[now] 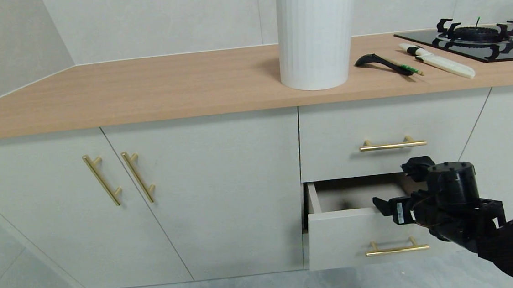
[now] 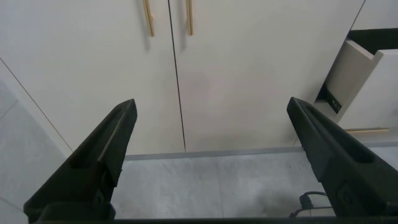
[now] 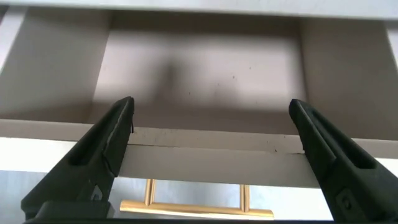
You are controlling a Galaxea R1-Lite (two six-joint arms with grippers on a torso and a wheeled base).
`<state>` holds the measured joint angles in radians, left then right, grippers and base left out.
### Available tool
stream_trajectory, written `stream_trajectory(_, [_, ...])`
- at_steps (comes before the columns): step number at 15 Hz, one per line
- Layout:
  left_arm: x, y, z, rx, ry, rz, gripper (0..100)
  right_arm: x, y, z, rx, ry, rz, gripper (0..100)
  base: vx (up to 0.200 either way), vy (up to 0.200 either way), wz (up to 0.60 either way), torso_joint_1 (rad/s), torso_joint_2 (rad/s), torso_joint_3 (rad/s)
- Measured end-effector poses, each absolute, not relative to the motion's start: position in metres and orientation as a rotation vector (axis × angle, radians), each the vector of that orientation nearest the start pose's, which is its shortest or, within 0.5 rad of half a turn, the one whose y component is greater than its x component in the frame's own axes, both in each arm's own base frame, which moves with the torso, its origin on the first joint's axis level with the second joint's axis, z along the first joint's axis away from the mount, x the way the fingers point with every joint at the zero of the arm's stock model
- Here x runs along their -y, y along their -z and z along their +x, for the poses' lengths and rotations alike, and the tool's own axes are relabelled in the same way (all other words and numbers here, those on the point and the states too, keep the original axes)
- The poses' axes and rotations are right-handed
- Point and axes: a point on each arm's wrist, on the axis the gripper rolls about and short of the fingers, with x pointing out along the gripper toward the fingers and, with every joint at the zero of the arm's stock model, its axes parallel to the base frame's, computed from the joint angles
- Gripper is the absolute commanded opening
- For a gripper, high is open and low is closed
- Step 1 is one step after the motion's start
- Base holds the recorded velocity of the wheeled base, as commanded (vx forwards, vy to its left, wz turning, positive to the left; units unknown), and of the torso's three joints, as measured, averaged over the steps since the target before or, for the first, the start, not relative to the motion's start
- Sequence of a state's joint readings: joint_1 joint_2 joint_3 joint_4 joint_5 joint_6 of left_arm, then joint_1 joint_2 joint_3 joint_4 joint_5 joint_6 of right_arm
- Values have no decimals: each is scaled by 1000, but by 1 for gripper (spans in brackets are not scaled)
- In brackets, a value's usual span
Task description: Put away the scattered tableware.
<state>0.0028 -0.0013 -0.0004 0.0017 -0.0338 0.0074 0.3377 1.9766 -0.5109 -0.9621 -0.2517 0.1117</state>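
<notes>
On the wooden counter [image 1: 142,86] lie a black spoon [image 1: 380,62], green-banded chopsticks [image 1: 410,68] and a white knife [image 1: 443,63], all to the right of a tall white ribbed container [image 1: 314,29]. Below them the lower drawer [image 1: 346,242] stands pulled out, and its inside [image 3: 205,74] is bare. My right gripper [image 1: 399,187] hangs open just over the drawer's front edge [image 3: 211,158], holding nothing. My left gripper [image 2: 210,106] is open and empty, low in front of the double cabinet doors [image 2: 180,68].
A black gas hob [image 1: 481,37] sits at the counter's far right. The upper drawer [image 1: 390,133] is closed, with a gold handle. The open drawer [image 2: 367,81] juts out beside the cabinet doors. Grey floor tiles [image 2: 205,186] lie below.
</notes>
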Motion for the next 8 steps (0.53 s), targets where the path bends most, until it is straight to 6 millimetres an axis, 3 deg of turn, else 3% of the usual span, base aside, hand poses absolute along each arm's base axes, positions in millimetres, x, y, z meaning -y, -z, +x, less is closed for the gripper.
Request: stream_trajectory(8, [1, -75, -23, -1, 31, 7, 100, -91, -80, 265, -630, -78, -84, 100, 0, 0, 0, 0, 0, 0])
